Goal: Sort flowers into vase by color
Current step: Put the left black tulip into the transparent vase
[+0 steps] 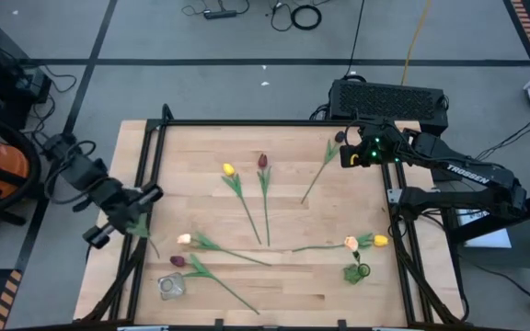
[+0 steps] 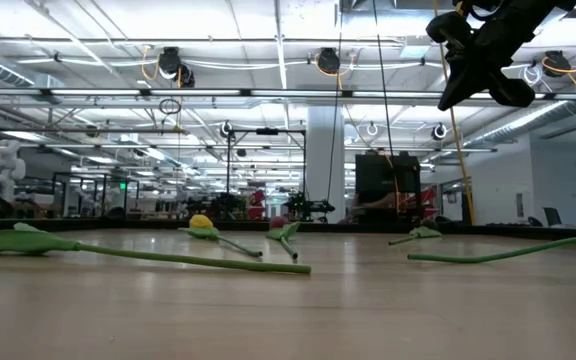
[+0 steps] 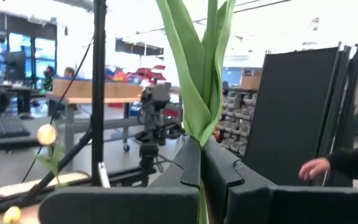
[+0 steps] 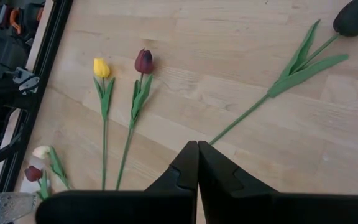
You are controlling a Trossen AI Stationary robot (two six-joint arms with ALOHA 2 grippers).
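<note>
- My left gripper [image 3: 199, 163] is at the table's left edge, raised off the surface. Its fingers [image 3: 188, 163] are closed on the green stem and leaves of one flower [image 3: 199, 74]; the head of that flower is out of sight.
- My right gripper [image 4: 197, 163] hovers above the far right part of the table [image 1: 320, 276]. Its fingers [image 4: 185, 167] are pressed together with nothing between them.
- The yellow tulip [image 1: 229, 170] and the dark red tulip [image 1: 262, 161] lie side by side near the table's centre, heads toward the far edge, stems running toward the near edge.
- A dark-headed tulip [image 1: 339, 138] lies at the far right, just beside my right gripper, its stem angled toward the centre.
- A pale tulip [image 1: 184, 239] and a maroon tulip [image 1: 178, 261] lie at the near left, stems pointing right.
- A peach tulip [image 1: 351, 243] and a second yellow tulip [image 1: 380, 240] lie at the near right, heads close together.
- A clear glass vase [image 1: 171, 286] stands at the near left, near the maroon tulip's head.
- A person's hand [image 3: 314, 168] shows in the room beyond the table.
</note>
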